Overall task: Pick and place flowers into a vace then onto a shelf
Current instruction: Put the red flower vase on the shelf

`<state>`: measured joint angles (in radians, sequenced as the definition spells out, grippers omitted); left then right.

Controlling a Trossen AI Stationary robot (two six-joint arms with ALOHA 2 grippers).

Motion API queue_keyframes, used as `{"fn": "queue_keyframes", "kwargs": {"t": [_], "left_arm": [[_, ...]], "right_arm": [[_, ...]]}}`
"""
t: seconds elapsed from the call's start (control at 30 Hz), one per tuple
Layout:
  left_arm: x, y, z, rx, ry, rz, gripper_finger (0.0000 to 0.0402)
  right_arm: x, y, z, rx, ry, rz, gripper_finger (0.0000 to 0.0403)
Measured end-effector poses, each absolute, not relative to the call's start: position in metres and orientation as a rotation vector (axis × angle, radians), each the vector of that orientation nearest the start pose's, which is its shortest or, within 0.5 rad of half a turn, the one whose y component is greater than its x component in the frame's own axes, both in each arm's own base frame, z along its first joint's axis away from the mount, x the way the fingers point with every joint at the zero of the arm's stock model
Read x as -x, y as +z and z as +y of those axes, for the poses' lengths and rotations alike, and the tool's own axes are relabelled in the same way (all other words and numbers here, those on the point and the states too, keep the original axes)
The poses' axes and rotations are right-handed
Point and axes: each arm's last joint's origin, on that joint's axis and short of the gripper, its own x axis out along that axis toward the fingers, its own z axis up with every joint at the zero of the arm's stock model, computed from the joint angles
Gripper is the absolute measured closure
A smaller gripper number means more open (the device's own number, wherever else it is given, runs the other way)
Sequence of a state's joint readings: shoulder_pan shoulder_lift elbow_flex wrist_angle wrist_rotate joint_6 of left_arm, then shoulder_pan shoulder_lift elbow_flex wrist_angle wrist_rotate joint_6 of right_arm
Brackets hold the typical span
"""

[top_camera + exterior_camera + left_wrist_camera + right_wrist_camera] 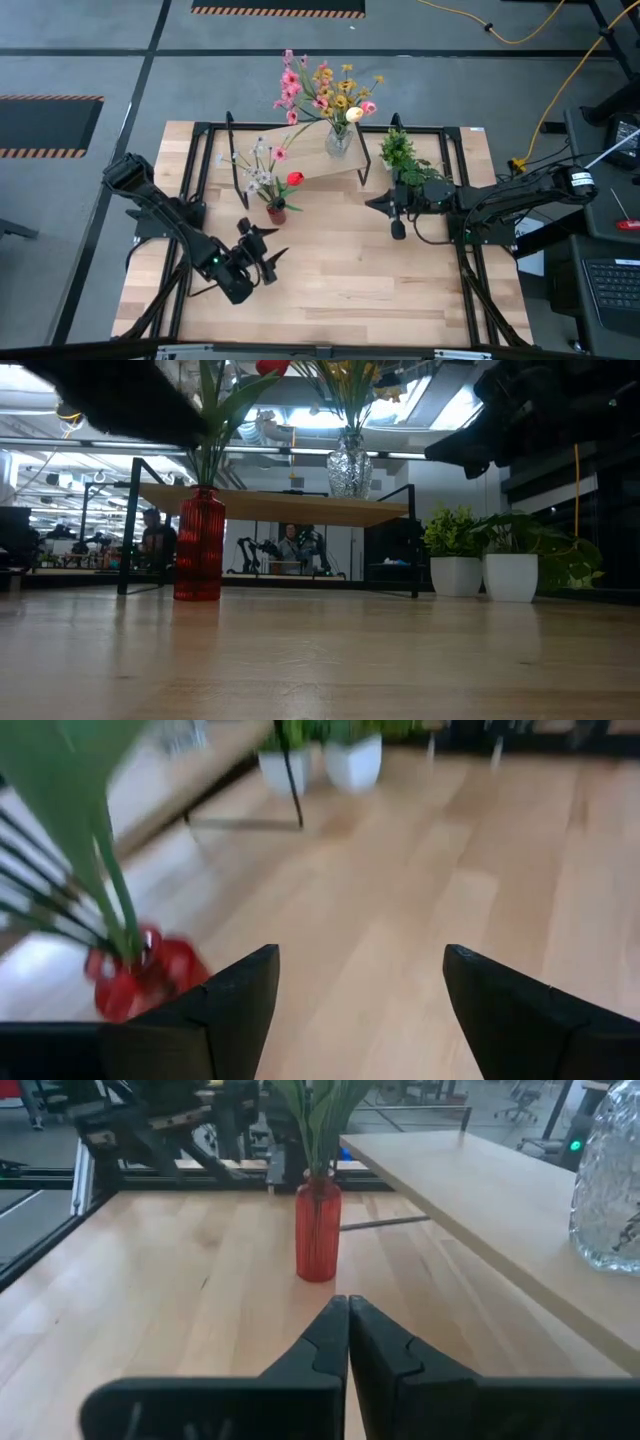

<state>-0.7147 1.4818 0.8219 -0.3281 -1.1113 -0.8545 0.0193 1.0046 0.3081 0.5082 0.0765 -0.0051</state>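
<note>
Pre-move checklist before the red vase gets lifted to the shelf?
1. Left gripper open and empty: ok.
2. Right gripper shut, holding nothing: ok.
3. Red vase upright on the table, flowers in it: ok.
4. Shelf has bare board beside the glass vase: ok.
5. Left gripper lined up on the red vase: not ok, vase sits off to one side.
6. Vase stable under a grip: cannot tell.

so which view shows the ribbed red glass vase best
The right wrist view: the ribbed red glass vase stands whole and unobstructed on the table. The low view shows it darker, the high view only its base under flowers, the left wrist view a blur.
</note>
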Motion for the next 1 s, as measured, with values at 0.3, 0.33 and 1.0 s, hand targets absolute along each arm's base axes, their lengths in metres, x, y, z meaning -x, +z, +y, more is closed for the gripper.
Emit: {"fn": "queue_keyframes", "kwargs": {"t": [0.3,0.33,1.0], "left_arm": [[-0.21,0.183,-0.14,0.059,0.633,0.589,0.013],[-0.209,0.183,-0.138,0.055,0.645,0.597,0.0131],[-0.206,0.164,-0.106,0.283,0.894,0.455,0.0132]], "right_arm": [[-0.199,0.196,0.002,0.021,-0.054,0.203,0.0387],[-0.199,0.196,0.002,0.021,-0.054,0.203,0.0386],[-0.199,0.195,0.002,0.046,-0.051,0.209,0.0386]]}}
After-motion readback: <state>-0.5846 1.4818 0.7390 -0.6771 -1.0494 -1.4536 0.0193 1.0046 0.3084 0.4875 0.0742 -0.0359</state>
